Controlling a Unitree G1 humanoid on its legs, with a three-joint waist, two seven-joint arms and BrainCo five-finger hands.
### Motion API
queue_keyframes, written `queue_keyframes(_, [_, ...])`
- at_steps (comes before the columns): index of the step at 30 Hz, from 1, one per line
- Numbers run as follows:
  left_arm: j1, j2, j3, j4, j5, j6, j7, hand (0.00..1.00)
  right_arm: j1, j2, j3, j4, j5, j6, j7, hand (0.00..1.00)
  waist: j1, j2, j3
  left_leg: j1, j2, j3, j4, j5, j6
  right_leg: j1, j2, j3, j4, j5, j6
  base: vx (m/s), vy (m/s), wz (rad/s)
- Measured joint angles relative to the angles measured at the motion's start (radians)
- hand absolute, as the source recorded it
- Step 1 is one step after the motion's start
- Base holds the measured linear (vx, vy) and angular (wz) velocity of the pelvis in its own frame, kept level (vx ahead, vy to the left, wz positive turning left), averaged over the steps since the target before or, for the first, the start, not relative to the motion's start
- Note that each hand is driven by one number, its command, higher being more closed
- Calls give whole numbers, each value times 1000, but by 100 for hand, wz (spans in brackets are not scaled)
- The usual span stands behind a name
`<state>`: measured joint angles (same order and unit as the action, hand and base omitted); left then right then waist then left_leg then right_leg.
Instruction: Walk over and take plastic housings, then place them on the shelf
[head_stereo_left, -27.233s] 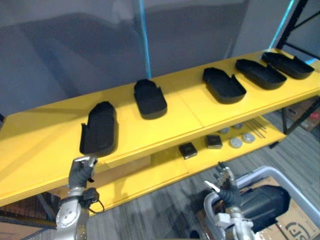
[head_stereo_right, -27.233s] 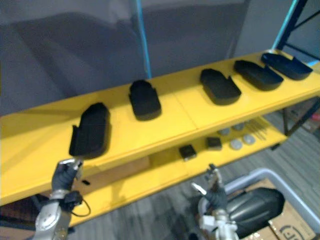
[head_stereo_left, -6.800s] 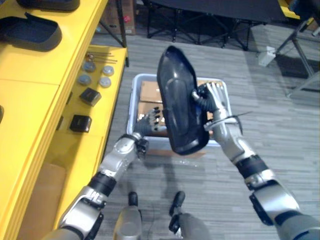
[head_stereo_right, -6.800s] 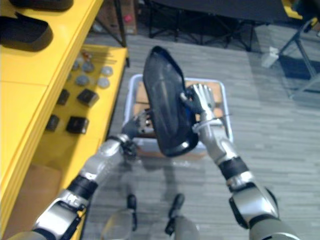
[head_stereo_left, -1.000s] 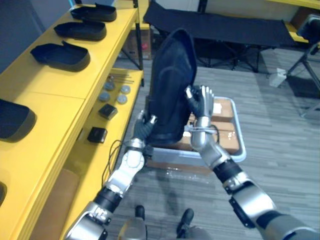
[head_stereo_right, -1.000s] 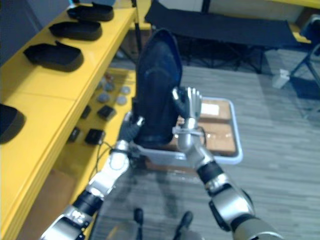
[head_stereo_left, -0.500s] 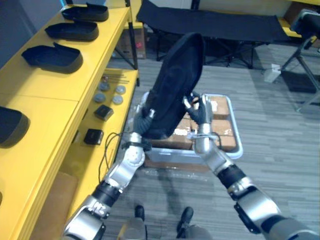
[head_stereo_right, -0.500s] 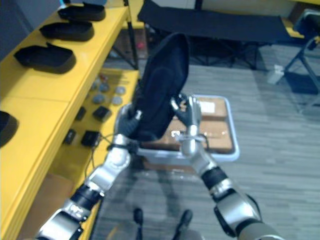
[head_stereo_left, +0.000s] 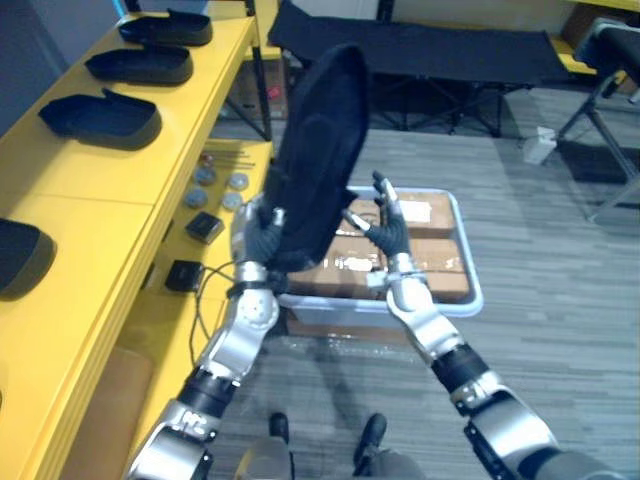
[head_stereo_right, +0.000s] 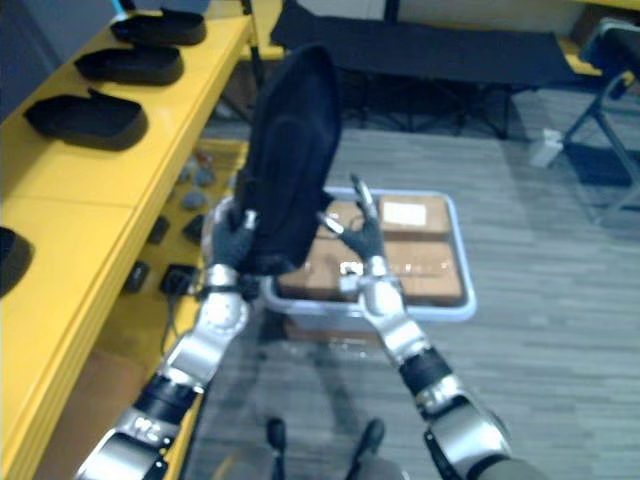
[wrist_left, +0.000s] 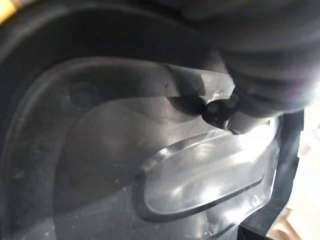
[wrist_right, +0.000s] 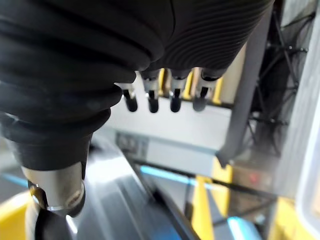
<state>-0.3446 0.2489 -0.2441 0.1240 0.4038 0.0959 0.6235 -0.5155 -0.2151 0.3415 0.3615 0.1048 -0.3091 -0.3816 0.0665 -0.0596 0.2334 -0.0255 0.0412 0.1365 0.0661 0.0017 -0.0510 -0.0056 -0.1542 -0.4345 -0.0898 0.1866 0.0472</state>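
Right robot hand (head_stereo_left: 388, 228) has let go, fingers spread; left robot hand (head_stereo_left: 262, 232) alone grips the long black plastic housing (head_stereo_left: 318, 150) for shelving

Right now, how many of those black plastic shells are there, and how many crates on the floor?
Black housings on the yellow shelf: 4
Black housing in the left hand: 1
Grey crate: 1
Total: 6
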Motion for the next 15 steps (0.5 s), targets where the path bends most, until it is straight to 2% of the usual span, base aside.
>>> queue_keyframes(5, [36, 10, 14, 0, 40, 17, 33, 100, 88, -28, -69, -154, 54, -1, 24, 0, -7, -23, -14, 8, 1, 26, -6, -3, -2, -11, 0, 26, 0, -9, 6, 1, -6, -14])
queue_keyframes(7, [44, 9, 51, 0, 47, 17, 39, 100, 129, -36, -130, -232, 101, -17, 45, 0, -25, -28, -18, 10, 0, 37, -5, -5, 1, -13, 0, 34, 0, -12, 3, 13, -5, -12])
queue_keyframes(11, [75, 7, 127, 0, 46, 16, 73, 100, 203, -64, -238, -358, 155, -50, 53, 0, -35, -28, -18, 26, 3, 65, -13, -11, 1, -16, 4, 56, 0, -12, 2, 31, -10, -18])
queue_keyframes(14, [119, -9, 171, 0, 25, 5, 103, 100, 312, -63, -324, -417, 161, -65, 50, 0, -46, -24, -53, 25, 4, 69, -25, -15, -1, -26, 10, 63, 0, -14, 7, 61, 1, -9])
queue_keyframes(15, [140, -30, 192, -6, -10, -21, 112, 100, 362, -60, -348, -423, 174, -65, 51, 0, -52, -21, -67, 25, 4, 70, -25, -20, -1, -27, 13, 64, 0, -14, 6, 85, 9, -4])
